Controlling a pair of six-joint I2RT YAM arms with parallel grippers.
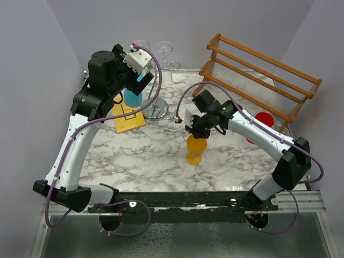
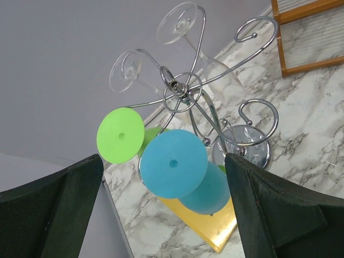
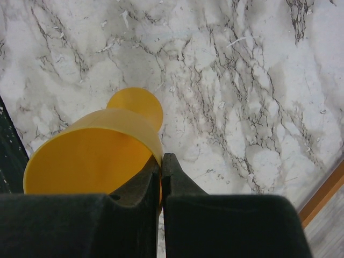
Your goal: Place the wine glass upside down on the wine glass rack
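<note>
An orange wine glass [image 1: 196,149] [image 3: 91,161] stands upright on the marble table, mouth up. My right gripper [image 1: 198,133] [image 3: 162,161] is shut on its rim, one finger inside the bowl and one outside. At the back left stands the chrome wine glass rack [image 1: 156,110] [image 2: 185,88]. A blue glass [image 2: 174,163], a green glass [image 2: 120,134] and two clear glasses [image 2: 177,21] hang from it upside down. My left gripper [image 1: 141,69] [image 2: 164,177] hovers open above and beside the rack, holding nothing.
A yellow board [image 1: 129,118] [image 2: 215,226] lies under the blue glass by the rack's base. A brown wooden slatted rack [image 1: 258,75] fills the back right, with a red object [image 1: 264,119] in front of it. Walls close off the left and back.
</note>
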